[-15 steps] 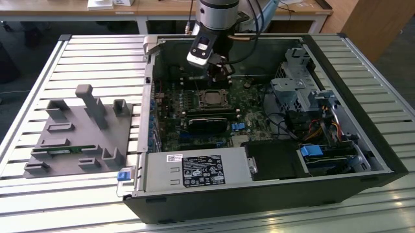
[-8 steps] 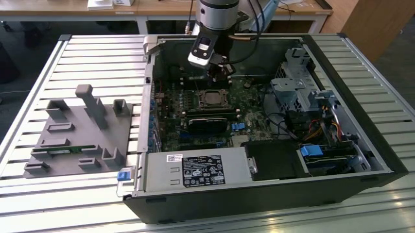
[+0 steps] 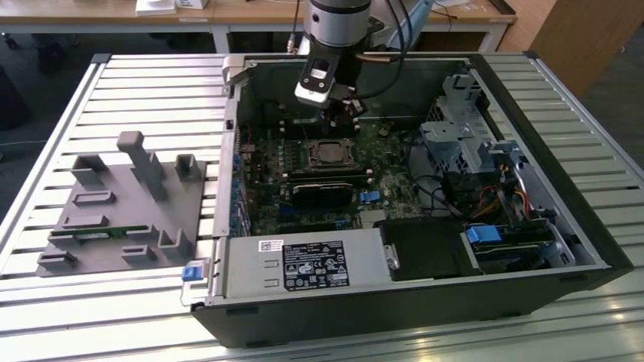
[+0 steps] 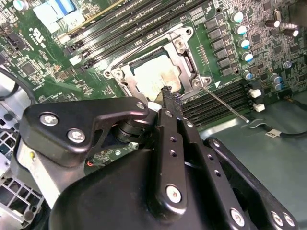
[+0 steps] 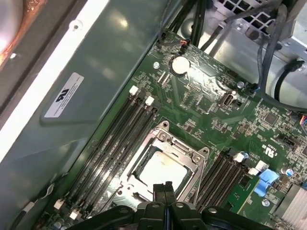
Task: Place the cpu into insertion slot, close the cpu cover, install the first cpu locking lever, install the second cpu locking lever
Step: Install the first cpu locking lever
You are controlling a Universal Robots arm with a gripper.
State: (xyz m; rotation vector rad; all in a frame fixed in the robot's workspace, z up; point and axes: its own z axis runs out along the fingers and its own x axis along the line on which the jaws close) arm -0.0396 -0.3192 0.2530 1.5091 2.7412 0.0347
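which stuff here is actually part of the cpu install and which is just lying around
Part of the job:
cpu
cpu cover, framing it
locking lever, thin rod beside the cover
gripper, tips at the cover's edge

Just there:
memory slots
coin battery
power supply
grey parts tray beside the computer case
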